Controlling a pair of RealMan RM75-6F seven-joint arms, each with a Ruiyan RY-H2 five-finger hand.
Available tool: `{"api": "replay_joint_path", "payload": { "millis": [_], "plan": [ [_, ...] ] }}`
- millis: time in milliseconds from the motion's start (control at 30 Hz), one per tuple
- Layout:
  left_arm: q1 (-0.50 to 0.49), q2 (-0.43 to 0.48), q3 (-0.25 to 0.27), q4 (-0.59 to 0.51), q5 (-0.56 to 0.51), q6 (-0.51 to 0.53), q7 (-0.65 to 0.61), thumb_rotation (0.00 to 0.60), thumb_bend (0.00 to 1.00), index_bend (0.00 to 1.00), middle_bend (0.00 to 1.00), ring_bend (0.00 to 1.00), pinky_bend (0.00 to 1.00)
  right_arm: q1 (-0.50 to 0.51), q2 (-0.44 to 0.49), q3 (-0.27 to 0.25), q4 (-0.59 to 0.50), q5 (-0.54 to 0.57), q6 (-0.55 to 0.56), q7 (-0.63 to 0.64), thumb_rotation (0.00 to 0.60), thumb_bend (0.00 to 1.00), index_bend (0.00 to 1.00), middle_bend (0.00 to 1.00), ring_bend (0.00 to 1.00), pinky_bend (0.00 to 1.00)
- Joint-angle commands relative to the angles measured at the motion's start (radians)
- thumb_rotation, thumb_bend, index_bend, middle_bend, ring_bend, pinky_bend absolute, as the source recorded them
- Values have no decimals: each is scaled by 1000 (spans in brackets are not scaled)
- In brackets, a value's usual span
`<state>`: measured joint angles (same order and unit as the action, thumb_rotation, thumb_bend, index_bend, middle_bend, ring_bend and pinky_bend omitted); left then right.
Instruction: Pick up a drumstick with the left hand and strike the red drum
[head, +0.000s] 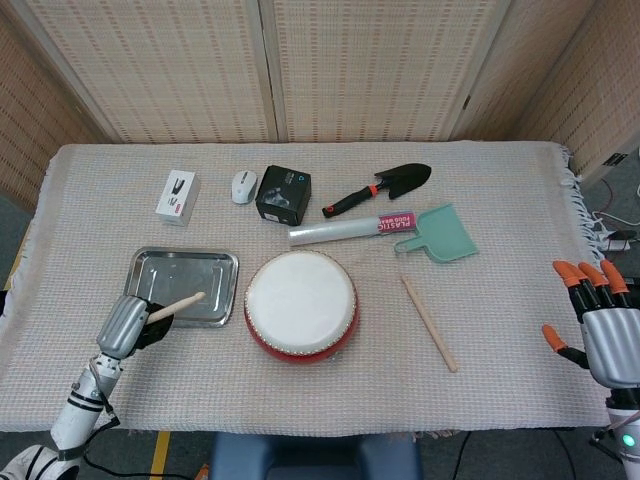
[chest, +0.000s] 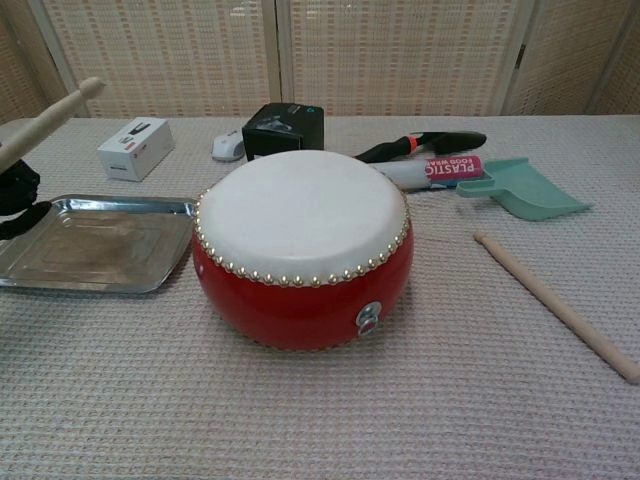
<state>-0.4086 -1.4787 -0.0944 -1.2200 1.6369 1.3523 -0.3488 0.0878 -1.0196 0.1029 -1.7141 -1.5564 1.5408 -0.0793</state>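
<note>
The red drum (head: 300, 308) with a white skin stands at the table's middle front, also large in the chest view as the drum (chest: 300, 245). My left hand (head: 128, 324) grips a wooden drumstick (head: 178, 306) at the front left, raised above the table; the stick's tip points right toward the drum, over the tray. In the chest view the drumstick (chest: 45, 122) slants up at the left edge with the left hand (chest: 15, 192) partly cut off. A second drumstick (head: 429, 323) lies right of the drum. My right hand (head: 600, 325) hangs open off the table's right edge.
A steel tray (head: 182, 286) lies left of the drum. Behind stand a white box (head: 178, 197), a mouse (head: 243, 186), a black box (head: 283, 193), a trowel (head: 378, 187), a plastic-wrap roll (head: 350, 230) and a teal scoop (head: 438, 234).
</note>
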Motion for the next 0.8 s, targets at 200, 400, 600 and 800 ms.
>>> {"api": "replay_joint_path", "payload": {
  "millis": [200, 400, 600, 800],
  "plan": [
    [-186, 5, -76, -85, -40, -209, 526, 600, 600, 1000, 1000, 1000, 1000, 9, -1, 2, 25, 3, -10, 34, 600, 247, 91, 132, 0, 33],
    [-225, -22, -89, -113, -115, -282, 644, 600, 600, 1000, 1000, 1000, 1000, 13, -6, 1, 50, 7, -17, 65, 600, 247, 91, 132, 0, 33],
    [-252, -12, -72, -152, -177, -356, 800, 600, 600, 1000, 1000, 1000, 1000, 17, -11, 0, 69, 10, -25, 89, 600, 247, 91, 132, 0, 33],
    [-239, 4, -100, -247, -237, -309, 836, 600, 600, 1000, 1000, 1000, 1000, 16, -15, -2, 83, 10, -22, 106, 600, 247, 91, 132, 0, 34]
  ]
}}
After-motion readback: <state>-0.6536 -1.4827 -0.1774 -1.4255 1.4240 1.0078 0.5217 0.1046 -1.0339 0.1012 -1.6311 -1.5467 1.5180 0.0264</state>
